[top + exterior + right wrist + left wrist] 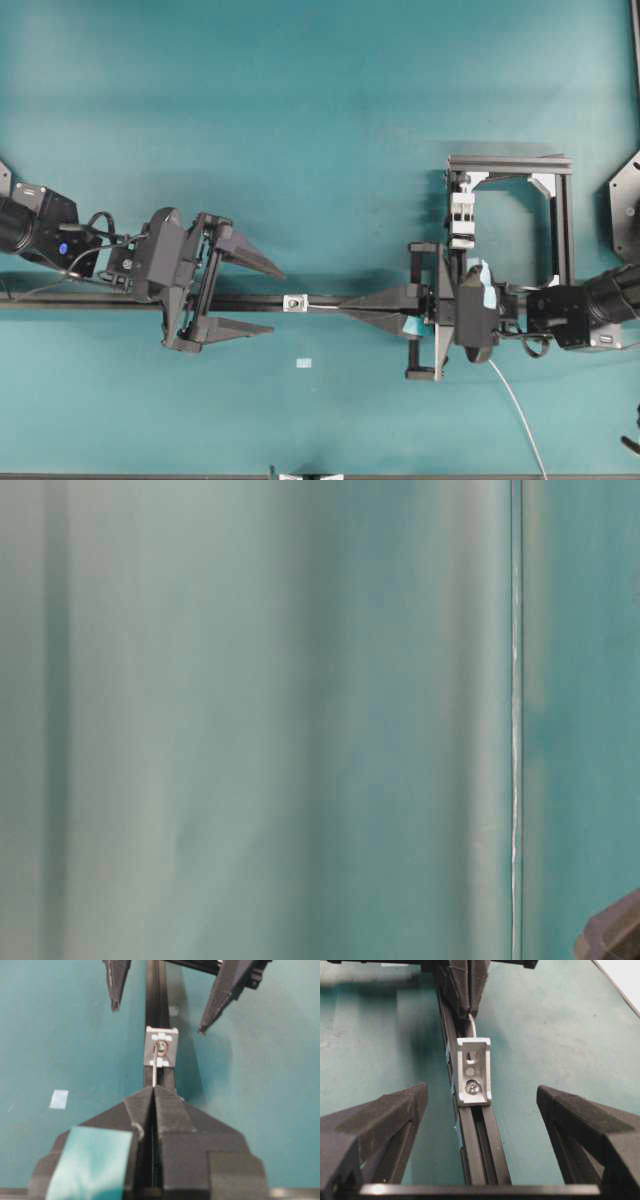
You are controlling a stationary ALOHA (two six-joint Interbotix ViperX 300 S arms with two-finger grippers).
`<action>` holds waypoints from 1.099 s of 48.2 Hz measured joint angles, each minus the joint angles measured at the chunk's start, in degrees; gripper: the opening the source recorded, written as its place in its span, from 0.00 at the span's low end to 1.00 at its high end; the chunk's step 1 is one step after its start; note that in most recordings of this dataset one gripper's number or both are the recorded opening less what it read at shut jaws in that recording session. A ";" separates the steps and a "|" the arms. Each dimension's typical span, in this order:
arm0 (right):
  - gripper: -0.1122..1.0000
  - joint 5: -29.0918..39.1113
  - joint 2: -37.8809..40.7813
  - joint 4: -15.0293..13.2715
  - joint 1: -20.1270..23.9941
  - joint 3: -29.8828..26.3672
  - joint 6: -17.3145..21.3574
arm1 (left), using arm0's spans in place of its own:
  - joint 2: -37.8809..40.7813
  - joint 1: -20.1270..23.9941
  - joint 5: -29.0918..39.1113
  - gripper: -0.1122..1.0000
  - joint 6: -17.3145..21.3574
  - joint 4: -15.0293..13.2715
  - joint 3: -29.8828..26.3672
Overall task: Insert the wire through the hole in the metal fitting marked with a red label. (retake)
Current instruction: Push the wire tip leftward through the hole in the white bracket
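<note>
The right tool (345,304) is fully closed and pinches the wire (155,1071) a little behind its tip, so only a short stiff piece sticks out in front of the jaws. The left tool (272,298) stands wide open and holds nothing; its two fingers wait on either side of the black rail (479,1160), left of the metal fitting (294,302).

The wire looks very light and thin. I judge it stiff only over the short free end and soft along the long tail, which trails away behind the right tool toward the near edge of the surface (300,120). A hold close to the tip seems best, because a longer free piece would probably bend or wander.

The free end lies along the rail and points left, toward the fitting. In the right wrist view the tip reaches the hole (161,1047). In the left wrist view no tip shows on the left face of the fitting, so I judge it is not yet through.
</note>
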 measured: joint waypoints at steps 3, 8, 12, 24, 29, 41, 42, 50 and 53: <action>0.13 0.09 0.18 -0.09 -0.26 -0.35 0.09 | 0.00 0.00 0.09 0.70 0.00 -0.09 0.00; 0.13 0.44 0.26 -0.44 -0.53 -0.79 0.00 | 0.00 0.00 0.09 0.70 0.00 -0.09 -0.09; 0.13 1.05 0.26 -0.79 -0.88 -1.14 -0.09 | 0.00 0.00 0.09 0.70 0.00 0.00 -0.09; 0.13 2.99 0.44 -1.49 -1.85 -2.55 -0.35 | 0.00 0.00 0.09 0.70 0.00 -0.09 -0.18; 0.13 3.25 0.88 -1.85 -2.29 -3.43 -0.44 | 0.00 0.00 0.09 0.70 0.00 -0.09 -0.18; 0.13 4.22 1.58 -3.08 -3.25 -4.83 -0.44 | 0.00 0.00 0.09 0.70 0.00 0.00 -0.18; 0.13 4.31 1.58 -3.16 -3.34 -4.92 -0.44 | 0.00 0.00 0.09 0.70 0.00 0.00 -0.18; 0.13 4.83 1.67 -3.69 -3.78 -5.45 -0.35 | 0.00 0.00 0.26 0.70 0.00 0.00 -0.09; 0.13 5.01 1.85 -3.96 -4.04 -5.62 -0.44 | 0.00 0.00 0.35 0.70 0.00 0.09 -0.18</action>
